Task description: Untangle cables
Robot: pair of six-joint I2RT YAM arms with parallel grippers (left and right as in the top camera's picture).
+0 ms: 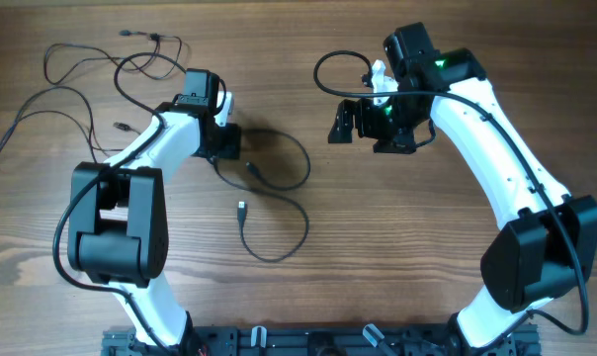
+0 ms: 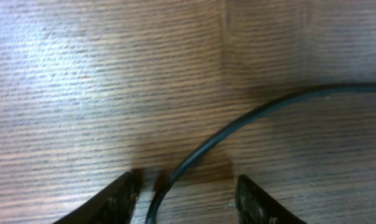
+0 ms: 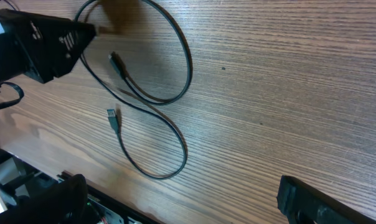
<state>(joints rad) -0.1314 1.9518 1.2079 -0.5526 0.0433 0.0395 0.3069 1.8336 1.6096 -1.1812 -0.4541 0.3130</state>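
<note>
A thin black cable point(image 1: 306, 163) lies in two loose loops at the table's middle, with one plug end point(image 1: 241, 208) below and another point(image 1: 251, 170) inside the upper loop. My left gripper point(image 1: 229, 141) is low over the upper loop's left end. In the left wrist view it point(image 2: 191, 202) is open, and the cable point(image 2: 238, 124) runs between the two fingers. More thin cables point(image 1: 71, 91) sprawl at the far left. My right gripper point(image 1: 363, 127) is raised and open at the upper right, empty point(image 3: 188, 199); its view shows the loops point(image 3: 189, 68).
The right arm's own thicker black cable point(image 1: 323, 74) loops out beside its wrist. The table's front edge with the arm bases point(image 1: 279, 341) is below. The left arm's body point(image 1: 116, 218) stands between the two cable groups.
</note>
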